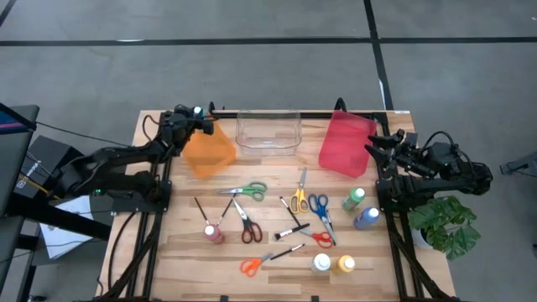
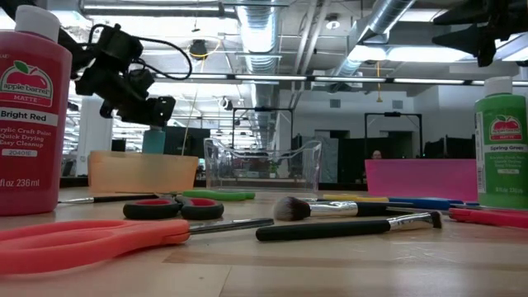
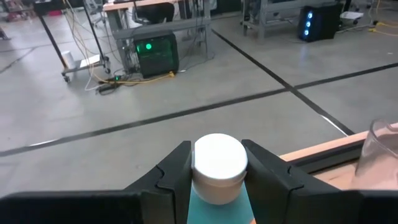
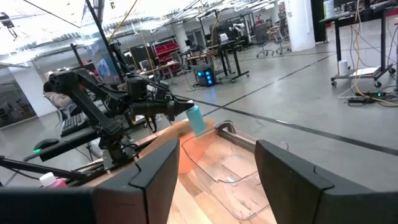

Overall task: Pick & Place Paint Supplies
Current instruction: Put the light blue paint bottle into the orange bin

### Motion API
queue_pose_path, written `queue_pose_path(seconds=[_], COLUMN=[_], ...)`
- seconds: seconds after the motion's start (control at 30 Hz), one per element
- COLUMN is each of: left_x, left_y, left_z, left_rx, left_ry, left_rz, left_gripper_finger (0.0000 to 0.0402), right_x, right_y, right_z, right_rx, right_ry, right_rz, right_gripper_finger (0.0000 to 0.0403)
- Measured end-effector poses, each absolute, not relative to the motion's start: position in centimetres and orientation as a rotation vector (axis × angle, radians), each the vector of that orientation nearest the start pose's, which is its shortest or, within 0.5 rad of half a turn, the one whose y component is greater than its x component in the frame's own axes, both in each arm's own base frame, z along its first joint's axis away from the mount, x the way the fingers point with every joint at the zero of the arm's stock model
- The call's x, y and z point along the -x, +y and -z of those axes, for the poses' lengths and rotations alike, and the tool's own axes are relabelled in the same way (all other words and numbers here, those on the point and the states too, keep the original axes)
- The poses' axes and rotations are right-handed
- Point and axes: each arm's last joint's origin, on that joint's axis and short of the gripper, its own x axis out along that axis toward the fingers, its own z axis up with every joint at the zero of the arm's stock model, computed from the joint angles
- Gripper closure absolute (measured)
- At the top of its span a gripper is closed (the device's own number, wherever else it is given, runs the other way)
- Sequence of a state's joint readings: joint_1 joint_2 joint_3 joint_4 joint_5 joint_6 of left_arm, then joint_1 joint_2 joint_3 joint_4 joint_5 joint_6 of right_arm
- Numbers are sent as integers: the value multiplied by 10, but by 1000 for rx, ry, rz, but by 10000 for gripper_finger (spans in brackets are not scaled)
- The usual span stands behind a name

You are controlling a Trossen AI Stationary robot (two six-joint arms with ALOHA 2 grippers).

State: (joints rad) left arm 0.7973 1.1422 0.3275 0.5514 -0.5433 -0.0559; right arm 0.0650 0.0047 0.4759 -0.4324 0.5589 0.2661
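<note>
Left gripper (image 1: 204, 113) pinches a teal paint bottle (image 3: 217, 169) by its white cap, held in the air over the orange bin (image 1: 208, 153) at table 11 o'clock. Right gripper (image 1: 372, 143) waits, fingers spread, at 2 o'clock beside the red bin (image 1: 346, 144). Scissors (image 1: 246, 190) and brushes (image 1: 291, 231) lie mid-table.

A teal paint bottle (image 3: 217, 171) with a white cap is held clamped in the left gripper (image 3: 217, 169) above the orange bin (image 1: 209, 152). On the table are spread scissors with green (image 1: 248, 190), red (image 1: 247, 225), orange (image 1: 256, 264), yellow (image 1: 299, 195) and blue (image 1: 320, 208) handles, several dark paintbrushes (image 1: 292, 230), and upright bottles: pink (image 1: 214, 233), green (image 1: 353, 200), blue (image 1: 366, 218), white (image 1: 321, 263) and yellow (image 1: 346, 265)
</note>
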Motion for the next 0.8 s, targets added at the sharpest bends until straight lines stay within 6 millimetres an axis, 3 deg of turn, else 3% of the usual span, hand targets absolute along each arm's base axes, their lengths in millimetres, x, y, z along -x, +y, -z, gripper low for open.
queue_pose_path(seconds=[0.53,0.8], left_x=[-136,-135], left_y=[166,166], left_z=[-182,-182], left_rx=[79,53], left_ry=[239,258], left_rz=[-1287,-1290], left_gripper_finger=[282,186], right_x=[-40,-40], right_y=[-13,-13], right_z=[-273,-273], right_rx=[-272,-304], right_ry=[-103,-113], right_rz=[487,484], right_gripper_finger=[193,193])
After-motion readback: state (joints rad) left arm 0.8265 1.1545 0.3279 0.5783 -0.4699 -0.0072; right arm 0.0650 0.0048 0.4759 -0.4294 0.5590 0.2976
